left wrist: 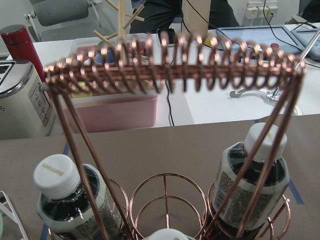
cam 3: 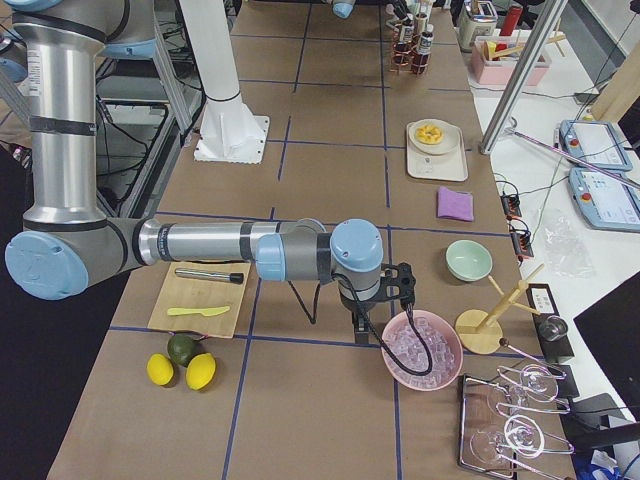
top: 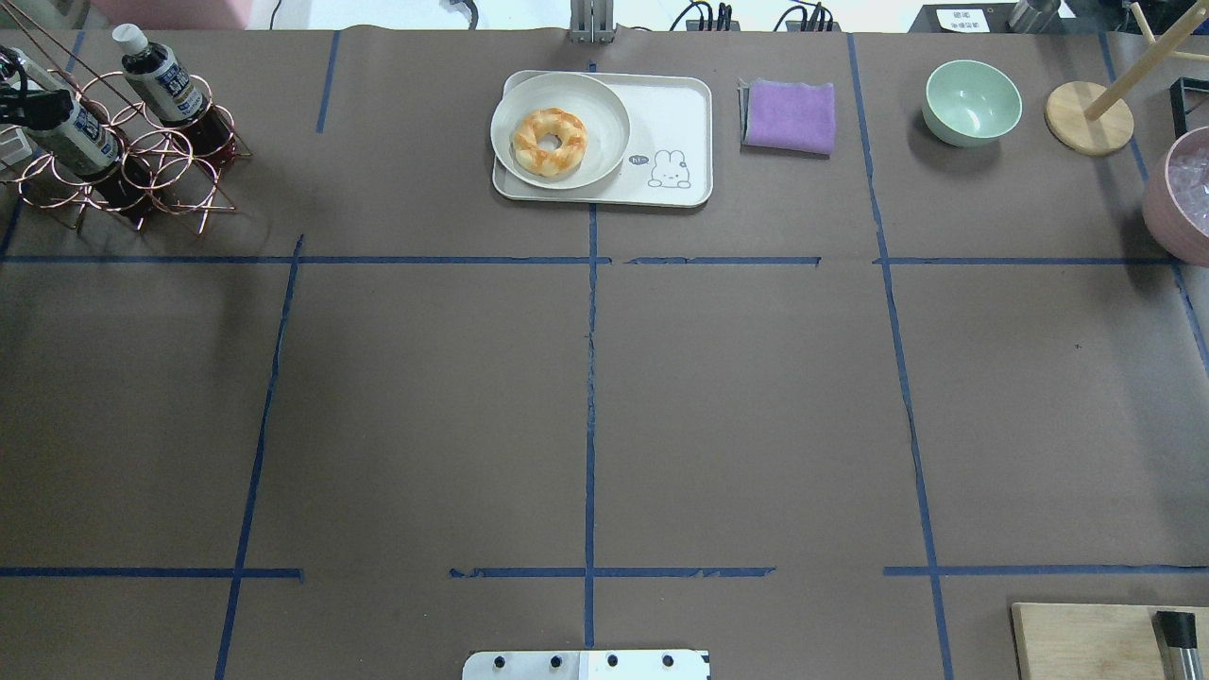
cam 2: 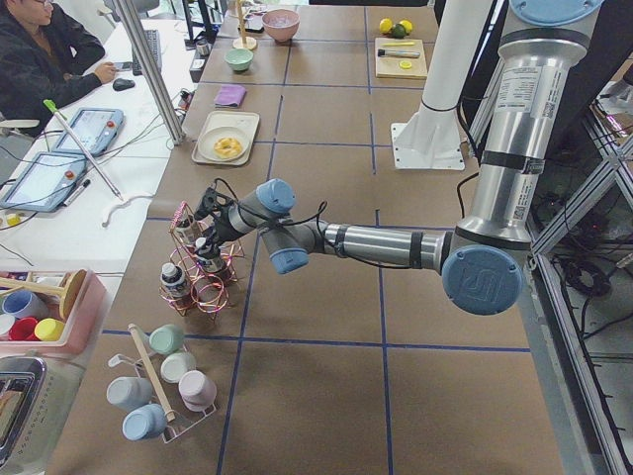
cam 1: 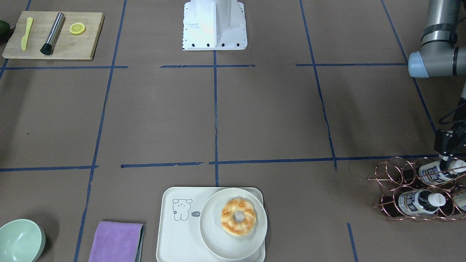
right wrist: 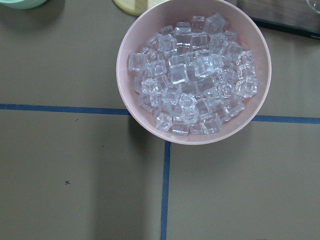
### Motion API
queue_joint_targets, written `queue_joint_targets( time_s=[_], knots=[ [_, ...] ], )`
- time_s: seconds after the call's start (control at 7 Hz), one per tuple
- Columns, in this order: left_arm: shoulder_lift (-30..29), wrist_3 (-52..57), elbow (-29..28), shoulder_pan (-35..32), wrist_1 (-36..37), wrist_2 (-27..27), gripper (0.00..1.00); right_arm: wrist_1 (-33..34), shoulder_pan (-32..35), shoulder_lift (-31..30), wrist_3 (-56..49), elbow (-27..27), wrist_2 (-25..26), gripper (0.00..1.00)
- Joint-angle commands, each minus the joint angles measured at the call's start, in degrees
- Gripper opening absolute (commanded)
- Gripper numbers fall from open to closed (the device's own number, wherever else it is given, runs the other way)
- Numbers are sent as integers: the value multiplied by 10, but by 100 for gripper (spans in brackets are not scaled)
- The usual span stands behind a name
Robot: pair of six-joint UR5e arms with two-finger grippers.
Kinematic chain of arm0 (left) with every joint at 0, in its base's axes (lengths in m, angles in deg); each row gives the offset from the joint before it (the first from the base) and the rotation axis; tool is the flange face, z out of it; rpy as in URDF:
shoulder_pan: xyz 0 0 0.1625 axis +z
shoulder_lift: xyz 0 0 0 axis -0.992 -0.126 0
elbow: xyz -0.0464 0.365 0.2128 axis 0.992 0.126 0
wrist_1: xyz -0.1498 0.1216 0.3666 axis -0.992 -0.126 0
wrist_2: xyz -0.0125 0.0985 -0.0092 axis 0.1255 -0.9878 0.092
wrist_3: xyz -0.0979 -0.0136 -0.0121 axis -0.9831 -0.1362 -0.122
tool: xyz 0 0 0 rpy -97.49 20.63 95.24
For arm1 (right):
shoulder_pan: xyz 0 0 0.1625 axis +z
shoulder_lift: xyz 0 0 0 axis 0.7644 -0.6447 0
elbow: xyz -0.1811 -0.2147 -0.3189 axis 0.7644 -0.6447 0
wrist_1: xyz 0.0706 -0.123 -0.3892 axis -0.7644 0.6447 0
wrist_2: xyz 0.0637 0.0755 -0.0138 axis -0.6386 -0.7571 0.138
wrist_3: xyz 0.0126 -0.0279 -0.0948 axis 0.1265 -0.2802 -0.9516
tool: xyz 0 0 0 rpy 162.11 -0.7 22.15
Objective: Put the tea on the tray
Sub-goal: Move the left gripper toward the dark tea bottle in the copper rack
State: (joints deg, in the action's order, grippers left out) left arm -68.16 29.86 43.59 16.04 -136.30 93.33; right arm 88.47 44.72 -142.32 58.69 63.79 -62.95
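Several tea bottles lie in a copper wire rack (cam 1: 389,175) at the table's far left corner. My left gripper (cam 1: 446,165) is at the neck of one tea bottle (cam 1: 433,173), which rests in the rack; it also shows in the overhead view (top: 76,137). I cannot tell whether the fingers are closed on it. The left wrist view shows its white cap (left wrist: 165,235) between two other bottles (left wrist: 65,200). The cream tray (cam 1: 178,236) carries a round plate (cam 1: 218,243) with a donut (cam 1: 238,216). My right gripper (cam 3: 400,290) hangs over a pink ice bowl (right wrist: 192,75); I cannot tell its state.
A purple cloth (cam 1: 116,242) and a green bowl (cam 1: 20,242) lie beside the tray. A wooden board (cam 1: 83,45) with a muddler, a yellow knife and a lemon slice is near the robot's right side. A wooden stand (top: 1086,118) is by the ice bowl.
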Motion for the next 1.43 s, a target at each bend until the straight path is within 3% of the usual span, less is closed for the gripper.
queue_joint_targets(
  time_s=[0.0, 0.29, 1.29],
  knots=[
    [0, 1, 5, -1, 1, 1, 10, 0, 0, 0, 0, 0, 0, 100],
    [3, 3, 10, -2, 2, 2, 0, 0, 0, 0, 0, 0, -1, 100],
    [9, 4, 44, -40, 6, 25, 0, 0, 1, -7, 0, 4, -11, 100]
  ],
)
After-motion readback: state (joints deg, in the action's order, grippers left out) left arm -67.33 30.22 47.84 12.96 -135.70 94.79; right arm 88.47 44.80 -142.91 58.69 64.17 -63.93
